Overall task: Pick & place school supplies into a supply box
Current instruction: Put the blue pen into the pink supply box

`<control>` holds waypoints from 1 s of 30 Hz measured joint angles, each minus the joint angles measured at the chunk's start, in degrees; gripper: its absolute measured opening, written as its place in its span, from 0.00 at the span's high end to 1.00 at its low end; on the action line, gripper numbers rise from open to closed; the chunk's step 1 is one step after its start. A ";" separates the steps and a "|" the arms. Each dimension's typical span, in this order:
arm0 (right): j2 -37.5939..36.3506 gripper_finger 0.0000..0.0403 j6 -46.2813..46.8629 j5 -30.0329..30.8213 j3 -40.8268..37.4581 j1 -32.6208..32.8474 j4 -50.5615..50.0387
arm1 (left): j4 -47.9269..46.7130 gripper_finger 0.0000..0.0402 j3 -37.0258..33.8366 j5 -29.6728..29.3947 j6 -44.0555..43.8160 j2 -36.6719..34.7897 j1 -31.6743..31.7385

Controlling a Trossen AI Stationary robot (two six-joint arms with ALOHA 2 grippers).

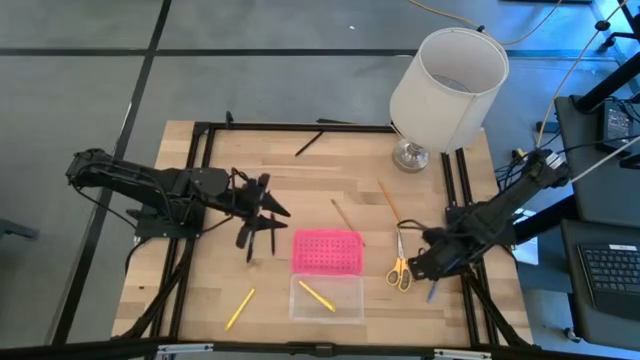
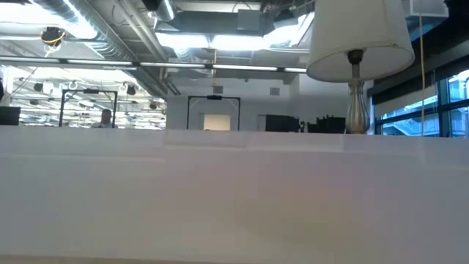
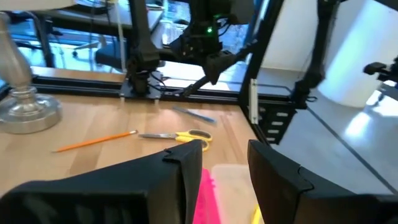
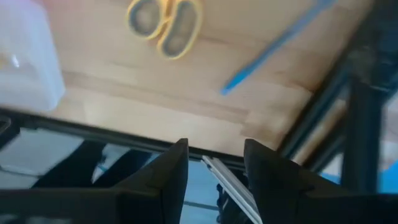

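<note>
Step in hand: reaching for a pickup, by the look of it; nothing gripped yet, one yellow pencil (image 1: 316,296) already in the box.

Left gripper (image 1: 262,215): hovering over the bench between the left edge and the box, fingers (image 3: 180,171) parted, empty.

Right gripper (image 1: 428,262): well above the bench near the right edge, just beside the scissors (image 1: 399,268) and the blue pen (image 1: 432,291); fingers (image 4: 171,163) apart with nothing between them.

Next move: likely lowering the right gripper onto the scissors or the blue pen, closing, then carrying across to the box; thin flat items, so a low, square approach called for.

Box (image 1: 327,315): near the front edge at the middle of the bench, clear base open, pink lid (image 1: 327,251) folded back flat behind it.

Box contents: one yellow pencil, lying slanted; nothing else visible inside.

Still out: yellow pencil (image 1: 240,308) toward the front left corner; two brown pencils (image 1: 345,214) (image 1: 388,200) behind the lid; black pen (image 1: 309,143) near the back edge.

Also on the bench: lamp (image 1: 446,82) at the back right corner.
</note>
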 joint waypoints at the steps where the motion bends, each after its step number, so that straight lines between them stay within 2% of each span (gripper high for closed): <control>1: 0.74 0.60 -1.31 0.02 -0.03 0.18 1.28 | -0.01 0.70 0.00 0.37 0.01 0.00 0.00; 4: 3.01 0.60 -1.02 -1.45 -0.03 0.63 2.98 | -0.30 0.70 0.00 0.72 0.01 0.00 0.00; 7: 4.87 0.60 1.60 -4.83 -0.03 1.33 1.44 | -0.38 0.70 0.00 0.72 0.69 0.00 0.00; 13: 6.89 0.59 2.16 -7.34 -0.05 2.82 -0.47 | -0.49 0.70 0.00 0.76 3.01 0.00 0.00; 21: 7.11 0.39 4.04 -5.68 -0.05 3.95 -2.62 | -0.75 0.70 0.00 0.74 4.95 0.04 0.00; 24: 7.11 0.33 5.45 -4.86 -0.05 4.20 0.08 | -0.78 0.71 0.00 0.74 4.99 0.04 0.00; 26: 7.19 0.31 8.75 -4.84 -0.05 4.24 0.99 | -1.17 0.70 0.00 0.74 4.99 0.04 0.00; 30: 8.80 0.30 21.21 -4.87 -0.09 4.66 -4.42 | -1.54 0.70 0.00 0.74 5.08 0.04 0.00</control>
